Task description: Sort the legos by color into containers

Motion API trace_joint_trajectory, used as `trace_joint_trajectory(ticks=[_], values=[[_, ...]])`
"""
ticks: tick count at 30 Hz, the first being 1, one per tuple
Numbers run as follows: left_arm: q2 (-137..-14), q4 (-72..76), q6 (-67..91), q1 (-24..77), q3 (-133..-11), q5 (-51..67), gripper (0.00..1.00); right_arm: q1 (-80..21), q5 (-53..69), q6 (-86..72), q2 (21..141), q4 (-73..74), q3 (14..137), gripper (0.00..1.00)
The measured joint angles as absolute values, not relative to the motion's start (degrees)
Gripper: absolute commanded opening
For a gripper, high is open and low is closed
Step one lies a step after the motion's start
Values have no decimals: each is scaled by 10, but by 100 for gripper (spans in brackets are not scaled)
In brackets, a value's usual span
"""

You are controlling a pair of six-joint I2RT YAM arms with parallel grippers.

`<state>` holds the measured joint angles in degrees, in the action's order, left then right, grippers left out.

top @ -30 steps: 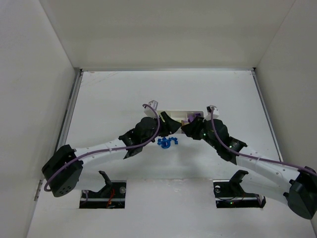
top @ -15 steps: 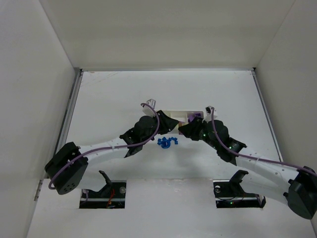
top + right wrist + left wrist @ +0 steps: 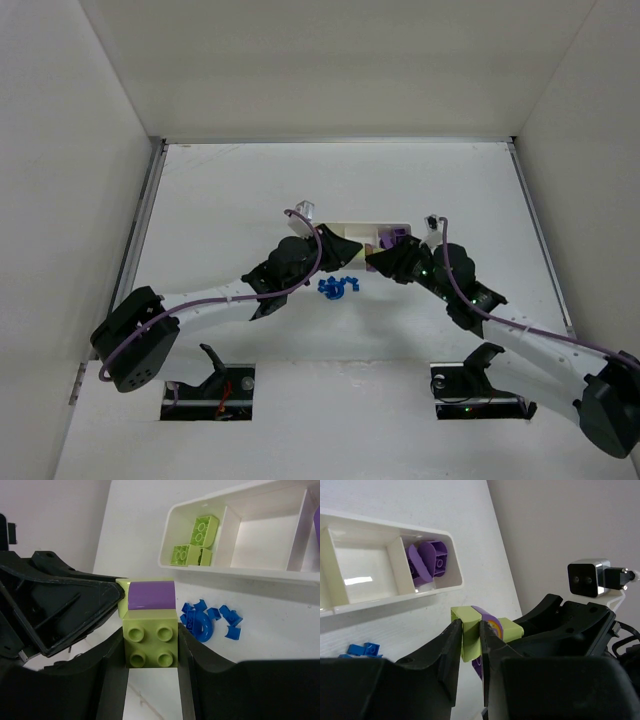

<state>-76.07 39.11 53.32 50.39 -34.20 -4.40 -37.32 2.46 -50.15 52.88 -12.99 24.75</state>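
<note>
Both grippers hold one stacked piece between them above the table. My left gripper (image 3: 470, 640) is shut on a yellow-green brick (image 3: 468, 639). My right gripper (image 3: 151, 647) is shut on the other yellow-green brick (image 3: 151, 645). A purple brick (image 3: 151, 595) sits between the two green ones. The white three-part tray (image 3: 235, 572) holds yellow-green bricks (image 3: 195, 545) in one end compartment and purple bricks (image 3: 427, 560) in the other; the middle one is empty. Blue pieces (image 3: 210, 621) lie on the table in front of the tray. In the top view the grippers meet (image 3: 362, 258) over the tray (image 3: 360, 228).
The blue pile (image 3: 337, 288) lies just below the joined grippers. White walls enclose the table on the left, right and back. Two dark openings (image 3: 210, 390) sit at the near edge by the arm bases.
Both grippers have hardly moved, but the left one has just closed on the stacked piece. The right arm has moved a little right and up. The blue pile has not moved.
</note>
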Motion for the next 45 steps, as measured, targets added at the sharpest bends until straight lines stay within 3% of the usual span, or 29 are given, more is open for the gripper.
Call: trace_joint_trajectory(ticks=[12,23,34,36,43,45], values=[[-765,388,522,478,-334,-49,11,-279,39,-508,436,-127,222,29],[-947,386,494,483,-496,-35,12,-262,-3,-497,400,-84,202,29],[-1049,361,489,489,-562,-35,15,-247,-26,-490,354,-57,175,29],[-1056,358,489,492,-573,-35,17,-247,-26,-488,354,-55,172,29],[-1061,356,485,498,-595,-39,41,-247,-27,-482,359,-55,170,29],[-1061,355,486,498,-595,-40,43,-247,-27,-481,362,-55,170,30]])
